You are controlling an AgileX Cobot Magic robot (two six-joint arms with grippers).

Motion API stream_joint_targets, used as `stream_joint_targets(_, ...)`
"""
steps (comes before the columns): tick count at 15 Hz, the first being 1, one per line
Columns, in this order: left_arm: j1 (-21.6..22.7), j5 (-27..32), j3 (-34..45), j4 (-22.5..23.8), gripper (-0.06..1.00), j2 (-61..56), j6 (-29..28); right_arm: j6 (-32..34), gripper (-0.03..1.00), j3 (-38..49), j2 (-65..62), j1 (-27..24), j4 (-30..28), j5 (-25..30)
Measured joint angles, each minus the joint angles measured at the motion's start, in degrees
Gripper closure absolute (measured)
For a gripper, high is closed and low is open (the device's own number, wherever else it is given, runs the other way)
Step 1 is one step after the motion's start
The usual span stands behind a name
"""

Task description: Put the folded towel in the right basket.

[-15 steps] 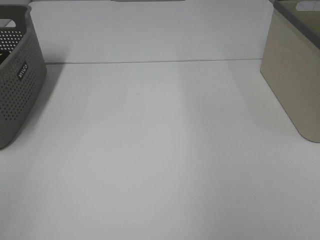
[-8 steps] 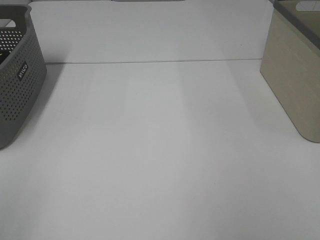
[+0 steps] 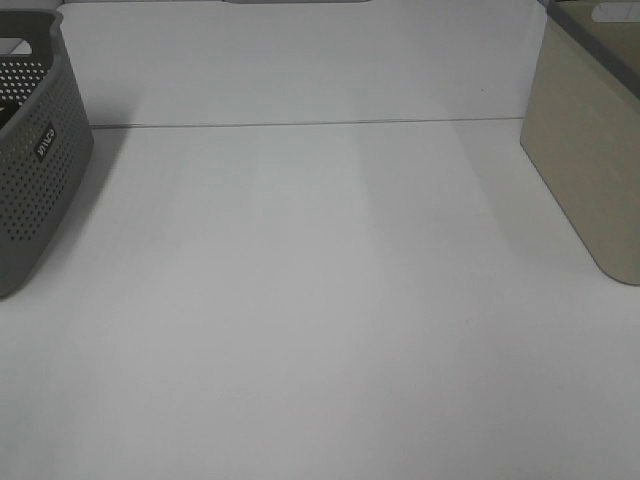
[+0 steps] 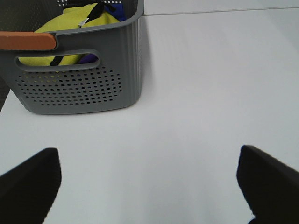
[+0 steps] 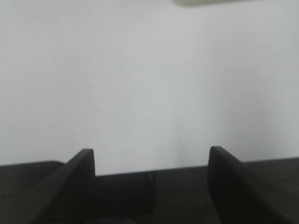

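Note:
The right basket (image 3: 585, 150) is beige with a grey rim and stands at the table's right edge; a sliver of it shows in the right wrist view (image 5: 205, 2). No folded towel lies on the table. A yellow-green cloth (image 4: 70, 23) with a black strap and something blue lie in the grey perforated basket (image 4: 79, 84); I cannot tell whether that is the towel. My left gripper (image 4: 148, 156) is open and empty above the table, short of the grey basket. My right gripper (image 5: 150, 153) is open and empty over bare table. Neither gripper shows in the exterior view.
The grey perforated basket (image 3: 35, 170) stands at the table's left edge and has an orange grip (image 4: 28, 41) on its rim. A seam (image 3: 300, 124) runs across the white table (image 3: 320, 300) at the back.

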Motion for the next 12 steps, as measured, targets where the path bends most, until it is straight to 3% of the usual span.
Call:
stream_joint_targets(4,0.0,0.0,0.0,0.0,-0.03,0.0,0.0,-2.46,0.32,1.26,-15.64,0.0,-0.63,-3.04)
stream_joint_targets(12,0.0,0.0,0.0,0.0,-0.03,0.0,0.0,-2.64,0.32,1.6,-16.44,0.0,-0.46,-2.81)
